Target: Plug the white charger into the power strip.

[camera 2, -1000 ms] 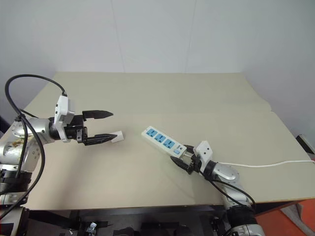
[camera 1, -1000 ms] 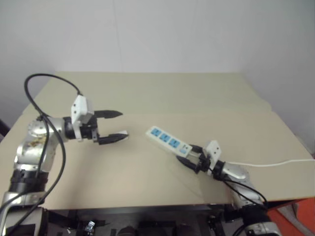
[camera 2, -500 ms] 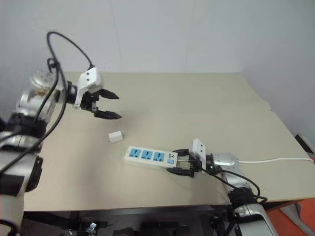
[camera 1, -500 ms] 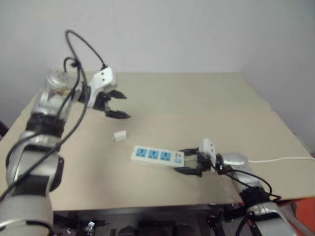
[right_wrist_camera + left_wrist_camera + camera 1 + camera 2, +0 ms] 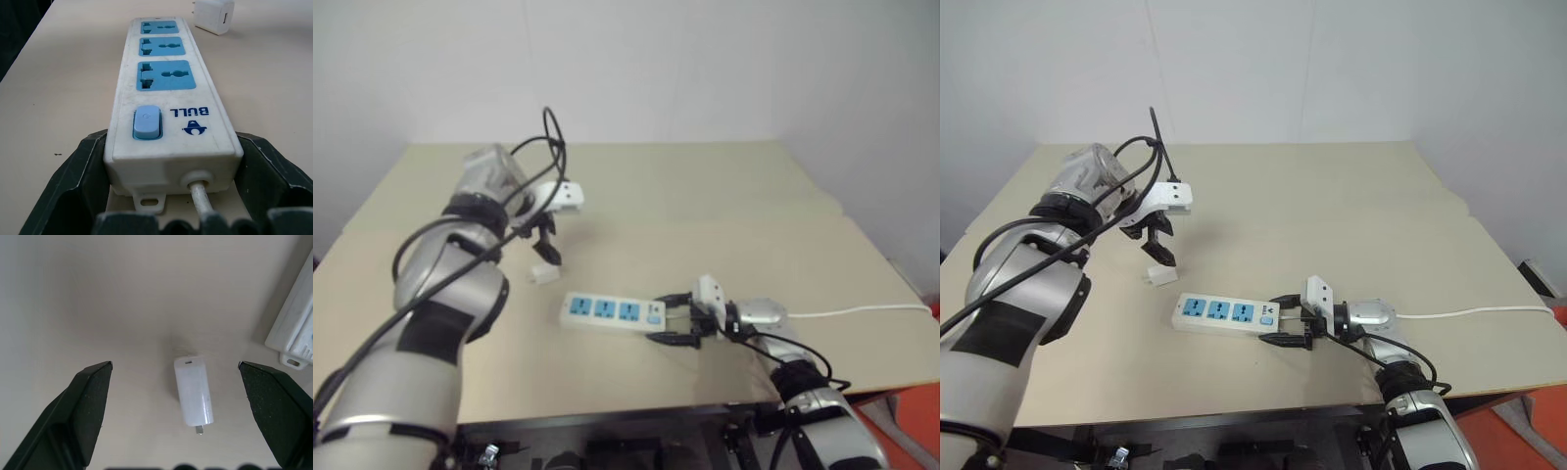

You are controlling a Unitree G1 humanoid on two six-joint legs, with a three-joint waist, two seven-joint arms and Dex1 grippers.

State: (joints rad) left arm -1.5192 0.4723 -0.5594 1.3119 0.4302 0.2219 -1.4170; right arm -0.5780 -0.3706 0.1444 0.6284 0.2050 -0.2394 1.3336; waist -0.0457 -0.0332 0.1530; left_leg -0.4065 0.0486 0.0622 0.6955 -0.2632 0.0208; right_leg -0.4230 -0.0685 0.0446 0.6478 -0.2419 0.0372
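Left gripper [image 5: 173,396] hangs spread wide over the white charger [image 5: 193,390]; right gripper [image 5: 171,161] clasps the power strip [image 5: 166,93] at its switch end

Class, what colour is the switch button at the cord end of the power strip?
Light blue; the switch button on the white power strip shows best in the right wrist view.

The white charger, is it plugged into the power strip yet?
No, the white charger lies on the table beside the power strip, between the open left fingers.

White charger [image 5: 193,390] flat (prongs out), just beside three-socket power strip [image 5: 1224,314], apparently apart.
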